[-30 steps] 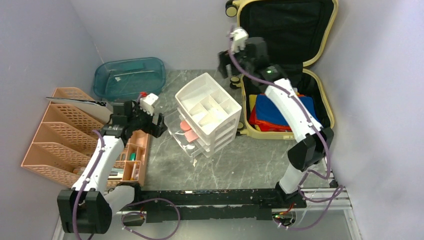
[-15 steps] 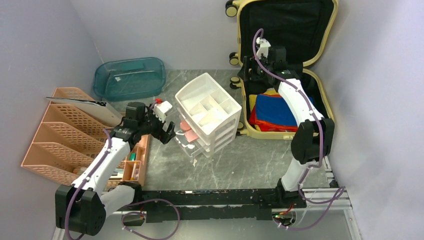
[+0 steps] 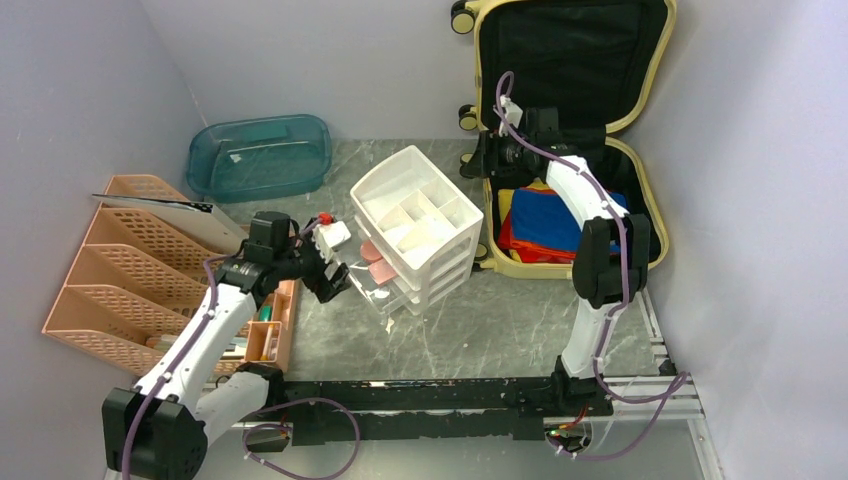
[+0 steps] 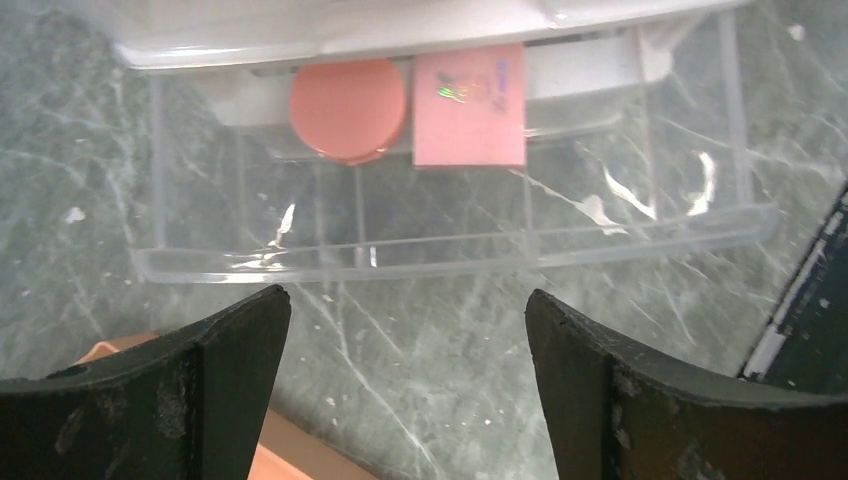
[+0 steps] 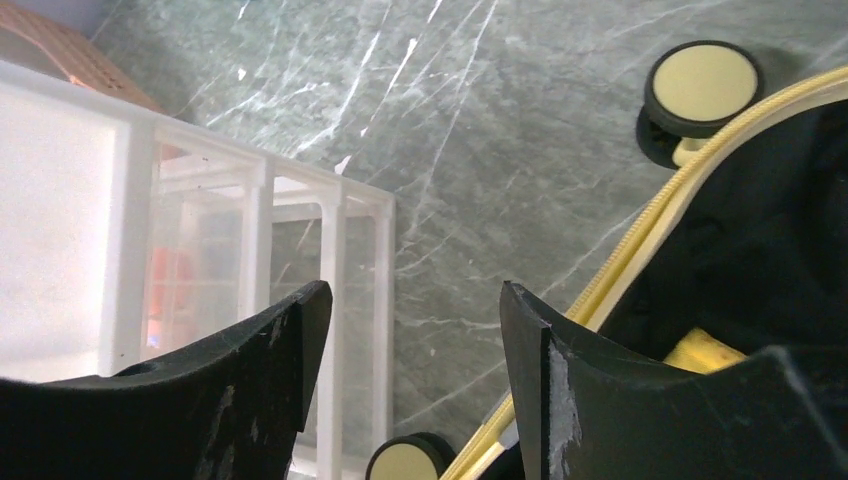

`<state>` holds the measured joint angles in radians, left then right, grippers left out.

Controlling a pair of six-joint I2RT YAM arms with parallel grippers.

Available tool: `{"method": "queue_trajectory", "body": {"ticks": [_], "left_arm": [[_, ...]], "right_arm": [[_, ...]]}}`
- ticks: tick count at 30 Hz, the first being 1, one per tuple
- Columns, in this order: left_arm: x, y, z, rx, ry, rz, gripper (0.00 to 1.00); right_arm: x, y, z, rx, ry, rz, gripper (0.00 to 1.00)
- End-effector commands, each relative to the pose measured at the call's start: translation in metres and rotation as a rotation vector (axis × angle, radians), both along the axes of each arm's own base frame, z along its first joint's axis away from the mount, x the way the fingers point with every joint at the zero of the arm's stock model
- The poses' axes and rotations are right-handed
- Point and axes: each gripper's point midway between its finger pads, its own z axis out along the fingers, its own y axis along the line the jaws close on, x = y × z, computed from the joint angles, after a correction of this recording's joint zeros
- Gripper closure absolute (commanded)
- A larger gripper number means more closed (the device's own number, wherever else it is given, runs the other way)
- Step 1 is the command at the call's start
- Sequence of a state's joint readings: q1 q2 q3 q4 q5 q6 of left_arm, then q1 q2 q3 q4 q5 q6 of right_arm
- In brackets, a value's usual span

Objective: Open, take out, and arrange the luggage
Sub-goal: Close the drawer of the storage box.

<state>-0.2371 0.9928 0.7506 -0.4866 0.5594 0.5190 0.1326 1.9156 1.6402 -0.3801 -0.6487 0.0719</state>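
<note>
Left gripper [image 4: 405, 330]: I see both fingers spread wide with nothing between them, hanging over bare tabletop just in front of a pulled-out clear drawer [image 4: 450, 215] that holds a pink round disc [image 4: 347, 108] and a pink square card [image 4: 470, 105]. Right gripper [image 5: 415, 320]: fingers parted, nothing held, above the strip of table between the white drawer unit [image 3: 415, 215] and the luggage [image 3: 575, 60].

The luggage sits open in the far right corner. Its base shell lies flat on the table. Its lid stands upright against the back wall, black lining facing me. The wheels [image 5: 703, 85] line the left side, toward the drawer unit, so the wheel-to-top axis runs left to right across the table. Folded blue, red and yellow cloths [image 3: 560, 225] lie in the base shell.

The table [image 3: 500, 320] is grey-green marble-patterned, and the walls are pale lilac. A teal tray [image 3: 260, 155] and a peach mesh file organiser [image 3: 110, 270] occupy the left side.
</note>
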Motion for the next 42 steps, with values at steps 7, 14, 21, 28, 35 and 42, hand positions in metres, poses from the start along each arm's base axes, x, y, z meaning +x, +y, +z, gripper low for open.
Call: {"method": "queue_trajectory", "body": {"ticks": [7,14,21,28,35,42], "left_arm": [[-0.005,0.000,0.003,0.018,-0.036,-0.026,0.17],[0.009,-0.013,-0.006,0.005,-0.019,0.005,0.20],[0.023,-0.034,-0.006,0.004,-0.028,0.003,0.26],[0.046,-0.053,0.006,-0.084,-0.042,0.035,0.26],[0.061,-0.071,0.010,-0.204,-0.013,0.087,0.21],[0.076,-0.077,-0.002,-0.244,-0.009,0.168,0.18]], "right_arm": [[-0.017,0.019,-0.005,0.097,0.033,0.132,0.36],[-0.031,0.032,-0.007,0.148,0.051,0.209,0.44],[-0.039,0.044,-0.013,0.163,0.071,0.242,0.45],[-0.046,0.054,-0.025,0.185,0.109,0.259,0.45],[-0.052,0.060,-0.030,0.237,0.146,0.270,0.45],[-0.055,0.064,-0.033,0.271,0.169,0.277,0.46]]}}
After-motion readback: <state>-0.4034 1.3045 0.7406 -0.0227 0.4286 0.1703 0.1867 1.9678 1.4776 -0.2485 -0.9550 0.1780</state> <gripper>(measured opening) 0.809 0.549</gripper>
